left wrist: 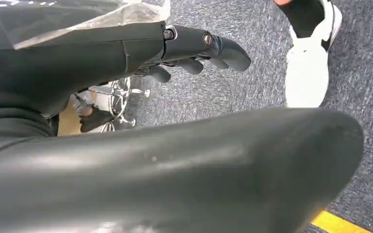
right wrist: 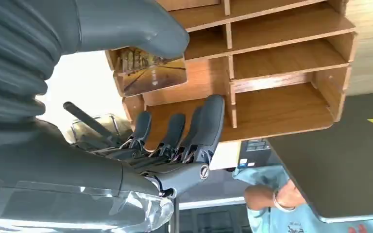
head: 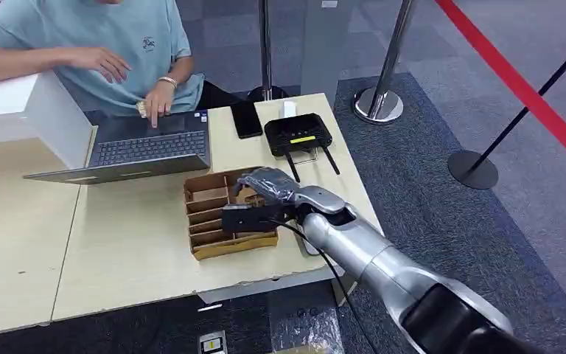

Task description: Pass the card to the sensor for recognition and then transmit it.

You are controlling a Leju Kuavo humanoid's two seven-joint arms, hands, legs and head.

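A brown slotted organizer point(head: 232, 247) stands on the light wooden table point(head: 133, 258), just in front of the black sensor box point(head: 295, 135) with two antennas. My right hand point(head: 265, 193) hovers over the organizer's far right compartment. In the right wrist view a card point(right wrist: 150, 75) with a golden picture stands in a slot of the organizer point(right wrist: 281, 63). The thumb point(right wrist: 141, 29) reaches over the card's edge and the fingers point(right wrist: 209, 121) stretch out on its other side, apart from it. My left hand point(left wrist: 175, 48) hangs beside my body over grey carpet, holding nothing.
A person point(head: 110, 44) sits at the far side typing on a laptop point(head: 144, 151). A dark phone point(head: 247, 119) lies beside the sensor and a white box point(head: 22, 110) stands at the far left. Chrome stanchions point(head: 379, 103) stand beyond the table's right edge.
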